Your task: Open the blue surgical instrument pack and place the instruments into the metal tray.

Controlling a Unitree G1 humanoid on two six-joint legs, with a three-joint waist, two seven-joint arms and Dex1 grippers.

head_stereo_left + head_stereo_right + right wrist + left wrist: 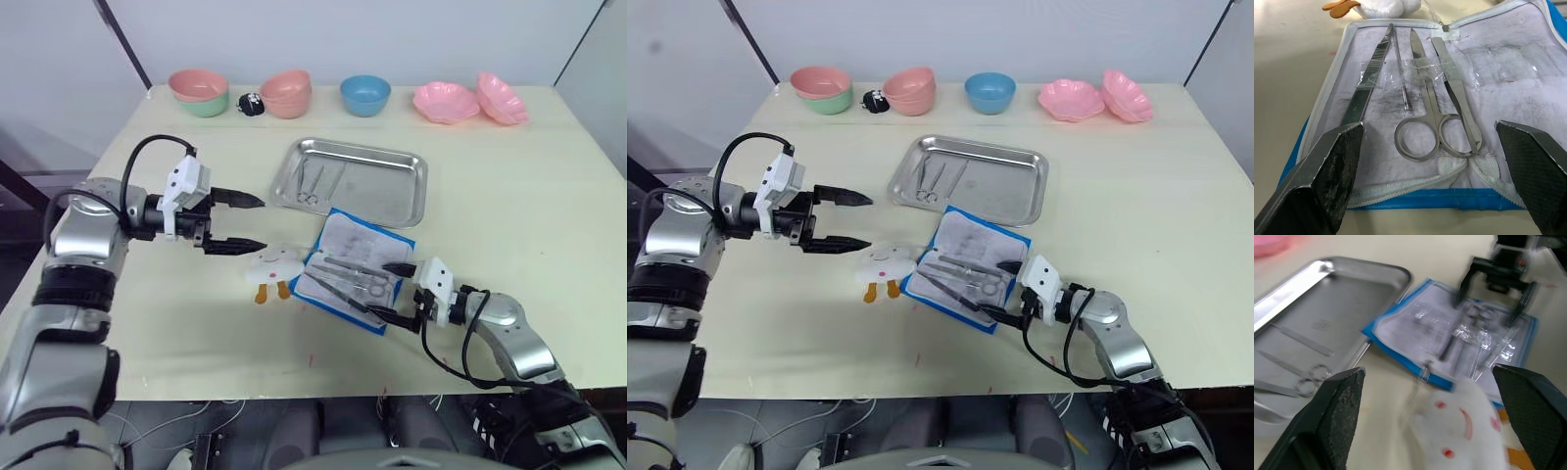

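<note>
The blue surgical instrument pack (pixel 355 269) lies unfolded near the table's front, its pale lining up. Several silver instruments rest on the lining: scissors (pixel 1425 122), long tweezers (pixel 1369 81) and a slim probe. My right gripper (pixel 384 291) is open at the pack's near right edge, its fingers low on either side of the scissors' ring handles and gripping nothing. The metal tray (pixel 392 201) sits just behind the pack, with scissors and tweezers (pixel 312 184) in its left part. My left gripper (pixel 261 223) hovers open and empty, left of the tray and pack.
A white toy with orange feet (pixel 274 264) lies against the pack's left edge, under my left gripper's fingertips. Along the far edge stand pink-and-green stacked bowls (pixel 199 93), a pink bowl (pixel 287 93), a blue bowl (pixel 365 94) and pink shell dishes (pixel 446 102).
</note>
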